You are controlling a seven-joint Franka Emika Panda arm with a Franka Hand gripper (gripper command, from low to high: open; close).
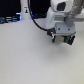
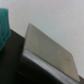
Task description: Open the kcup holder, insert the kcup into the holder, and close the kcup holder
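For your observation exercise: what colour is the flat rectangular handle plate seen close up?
Grey; the handle plate shows best in the wrist view.

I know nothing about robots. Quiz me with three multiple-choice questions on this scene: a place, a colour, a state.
1. In the exterior view, the arm is at:
A the left
B the right
C the bottom middle

2. The table is:
A red
B white
C black

3. The gripper is:
A raised high
B down by the kcup holder
C out of view

Answers:
1. B, the arm fills the exterior view's upper right.
2. B, the bare surface is white.
3. A, it is raised above the bare table.
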